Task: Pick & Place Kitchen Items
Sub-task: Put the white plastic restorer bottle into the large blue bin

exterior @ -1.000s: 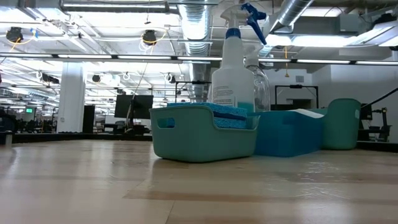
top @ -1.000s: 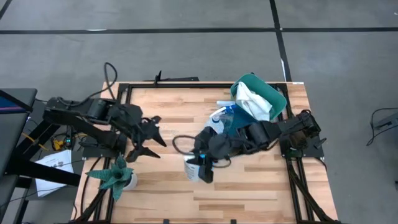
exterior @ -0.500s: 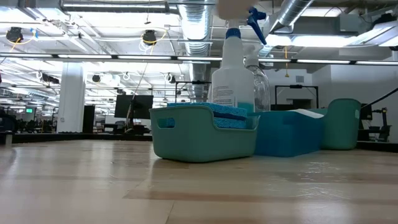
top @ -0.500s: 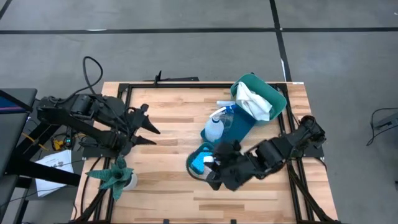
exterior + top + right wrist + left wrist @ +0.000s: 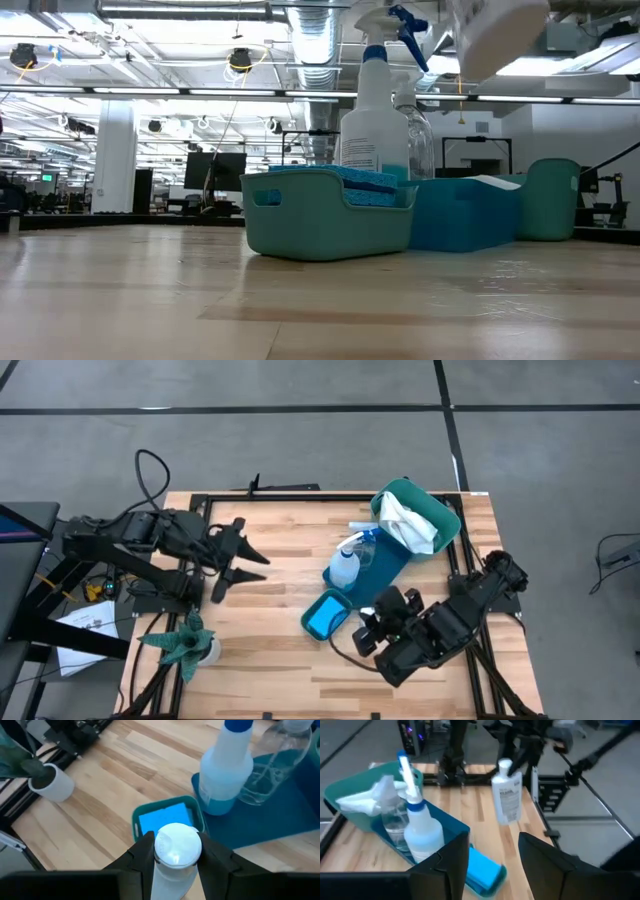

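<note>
White plastic marks the thing in hand: from above, the right pincer [image 5: 372, 628] is lifted over the wooden surface [image 5: 270, 670] just beside the small teal bin [image 5: 325, 616], which holds a blue sponge [image 5: 322, 618]. The blue tray [image 5: 392, 563] behind it carries the spray bottle [image 5: 344, 567], and the round teal tub [image 5: 445, 515] beyond holds the cloth [image 5: 408, 520]. The left pincer [image 5: 235, 560] waits well apart near the plant [image 5: 182, 642], fingers parted and holding nothing.

From surface height, the small bottle [image 5: 497, 35] hangs tilted high above the bins, clear of the spray bottle's trigger [image 5: 408, 24].

The left wrist view shows that bottle [image 5: 506, 795] in the air beyond the tray [image 5: 451, 831], gripped near its cap.

The right wrist view looks down on the bottle's white cap [image 5: 177, 844], clamped between the two fingers [image 5: 144, 851], beside the bin with the sponge [image 5: 165, 818].

Judging from this, a clean placement likely means righting the bottle first, steering wide of the spray bottle [image 5: 226, 770] and clear bottle [image 5: 272, 765], lowering until the base rests, and only then letting go; a tilted release risks it toppling.
</note>
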